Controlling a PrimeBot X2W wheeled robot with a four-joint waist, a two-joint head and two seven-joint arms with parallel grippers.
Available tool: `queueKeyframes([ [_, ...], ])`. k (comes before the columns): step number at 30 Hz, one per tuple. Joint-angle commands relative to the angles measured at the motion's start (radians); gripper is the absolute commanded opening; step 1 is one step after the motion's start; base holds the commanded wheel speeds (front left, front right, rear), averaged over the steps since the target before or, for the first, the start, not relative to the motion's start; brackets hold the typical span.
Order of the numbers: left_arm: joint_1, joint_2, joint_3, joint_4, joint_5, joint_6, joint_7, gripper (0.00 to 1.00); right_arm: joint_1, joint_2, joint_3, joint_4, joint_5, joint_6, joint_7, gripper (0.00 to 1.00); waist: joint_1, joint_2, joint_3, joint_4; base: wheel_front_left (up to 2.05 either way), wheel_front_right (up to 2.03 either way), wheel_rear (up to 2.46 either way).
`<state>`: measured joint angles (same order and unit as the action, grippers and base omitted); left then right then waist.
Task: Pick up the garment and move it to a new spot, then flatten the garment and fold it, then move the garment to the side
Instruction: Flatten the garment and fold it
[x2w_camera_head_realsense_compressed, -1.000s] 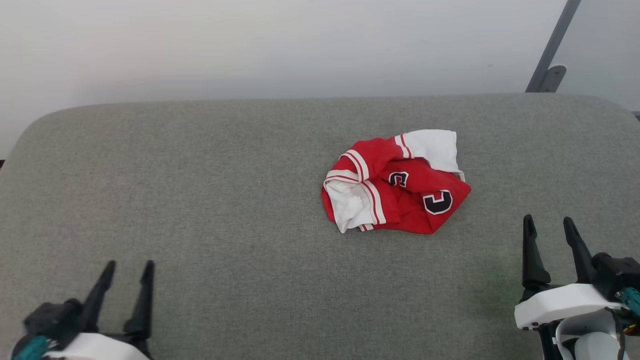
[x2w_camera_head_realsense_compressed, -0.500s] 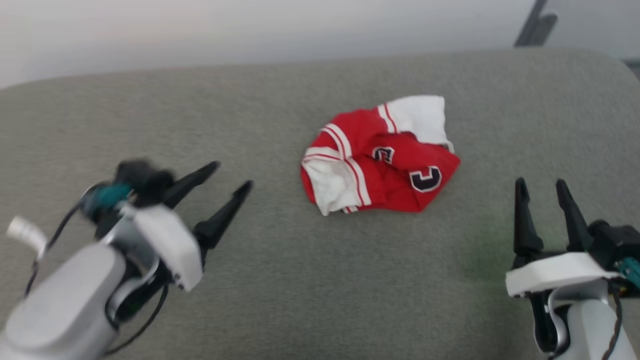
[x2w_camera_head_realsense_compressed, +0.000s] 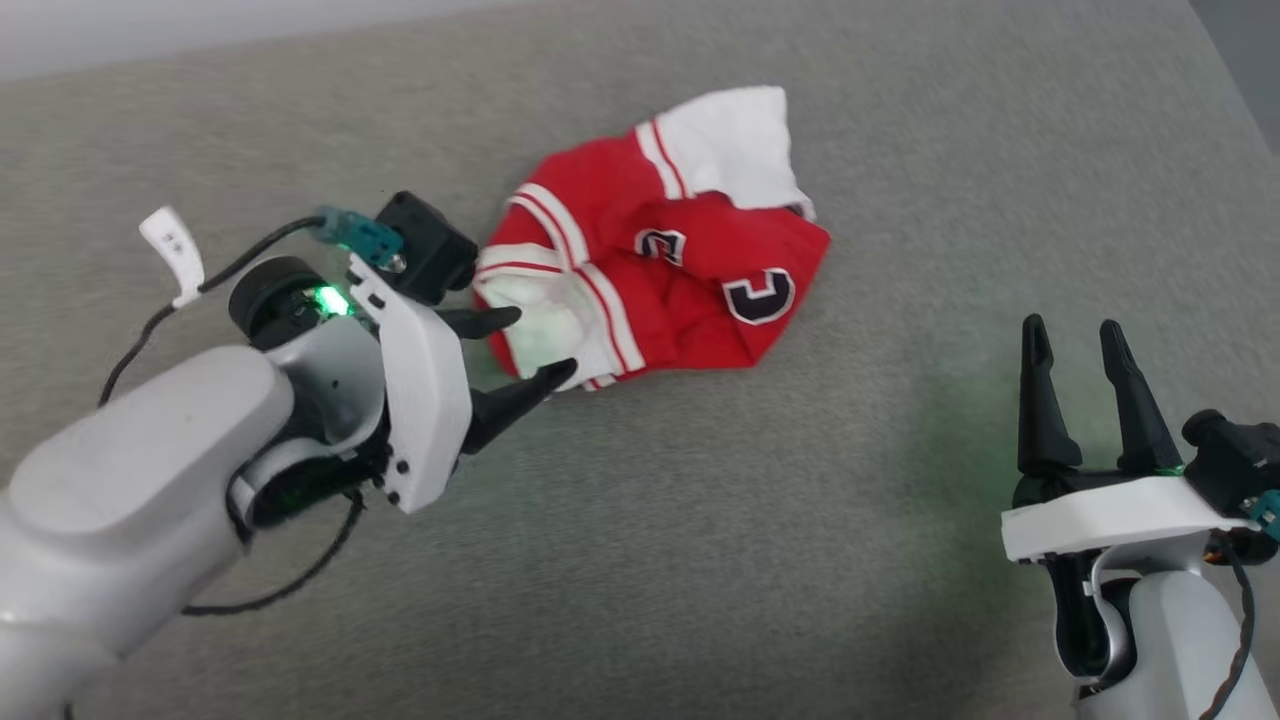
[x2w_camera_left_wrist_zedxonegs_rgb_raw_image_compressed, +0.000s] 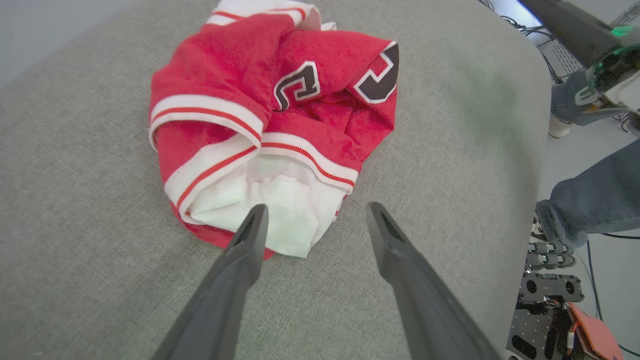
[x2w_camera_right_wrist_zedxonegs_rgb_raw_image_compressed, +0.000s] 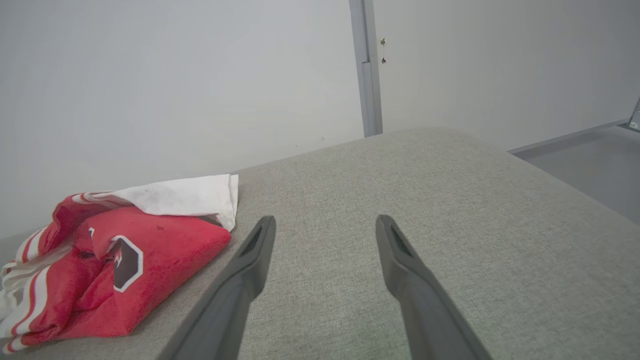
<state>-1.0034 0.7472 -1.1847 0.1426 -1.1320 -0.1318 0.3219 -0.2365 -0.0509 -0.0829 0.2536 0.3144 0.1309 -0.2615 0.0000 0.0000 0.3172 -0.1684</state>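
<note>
Garment (x2w_camera_head_realsense_compressed: 660, 270) lies crumpled in a heap on the grey cloth-covered tabletop (x2w_camera_head_realsense_compressed: 700, 560), toward the far side and roughly mid-width. The red body is on top. One white sleeve (x2w_camera_head_realsense_compressed: 735, 140) is spread at the far edge, and a second bunch of white cloth (x2w_camera_head_realsense_compressed: 550, 320) sits at the near-left edge, bordered by white-and-red stripe trim. Two black white-edged letters (x2w_camera_head_realsense_compressed: 757, 295) face up on the red.

Left gripper (x2w_camera_head_realsense_compressed: 543, 342) sits at the garment's near-left edge, jaws wide — the two tips bracket the white bunch. In the left wrist view one finger (x2w_camera_left_wrist_zedxonegs_rgb_raw_image_compressed: 245, 250) overlaps the edge of the white cloth and the other lies just beside it over bare tabletop. Whether either tip touches the cloth I cannot tell. Nothing is gripped.

Right gripper (x2w_camera_head_realsense_compressed: 1070, 323) hovers at the near right, well apart from the garment. Its jaws are wide and hold nothing, and its fingers point toward the far edge. In the right wrist view the garment lies off to the left, with a pale wall (x2w_camera_right_wrist_zedxonegs_rgb_raw_image_compressed: 150, 75) behind.

Past the tabletop's edge in the left wrist view — a person's leg in blue jeans (x2w_camera_left_wrist_zedxonegs_rgb_raw_image_compressed: 595, 200).
</note>
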Motion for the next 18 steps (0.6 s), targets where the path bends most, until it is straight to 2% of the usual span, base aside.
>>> queueKeyframes([
  [1, -0.04, 0.007, -0.02, 0.017, -0.021, 0.002, 0.012, 1.0, -0.014, 0.0, 0.006, -0.01, 0.015, 0.0, -0.005, 1.0, 0.0, 0.0, 0.044, -0.046, 0.0, 0.0, 0.0],
  [6, -0.08, 0.024, -0.07, 0.075, -0.027, 0.002, -0.004, 1.0, -0.013, 0.0, 0.023, -0.017, 0.047, 0.0, -0.005, 1.0, 0.0, 0.0, 0.067, -0.084, 0.0, 0.0, 0.0],
  [15, -0.103, 0.026, -0.092, 0.123, -0.03, 0.002, -0.013, 1.0, -0.012, 0.0, 0.02, -0.024, 0.063, 0.0, -0.005, 1.0, 0.0, 0.0, 0.084, -0.102, 0.0, 0.0, 0.0],
  [16, -0.101, 0.026, -0.094, 0.123, -0.033, 0.002, -0.01, 0.9, -0.015, 0.0, 0.02, -0.025, 0.063, 0.0, -0.005, 1.0, 0.0, 0.0, 0.085, -0.103, 0.0, 0.0, 0.0],
  [17, -0.1, 0.026, -0.095, 0.123, -0.033, 0.002, -0.01, 0.75, -0.017, 0.0, 0.02, -0.026, 0.063, 0.0, -0.005, 1.0, 0.0, 0.0, 0.085, -0.102, 0.0, 0.0, 0.0],
  [18, -0.1, 0.028, -0.095, 0.122, -0.034, 0.002, -0.007, 0.41, -0.02, 0.0, 0.02, -0.026, 0.062, 0.0, -0.005, 1.0, 0.0, 0.0, 0.086, -0.102, 0.0, 0.0, 0.0],
])
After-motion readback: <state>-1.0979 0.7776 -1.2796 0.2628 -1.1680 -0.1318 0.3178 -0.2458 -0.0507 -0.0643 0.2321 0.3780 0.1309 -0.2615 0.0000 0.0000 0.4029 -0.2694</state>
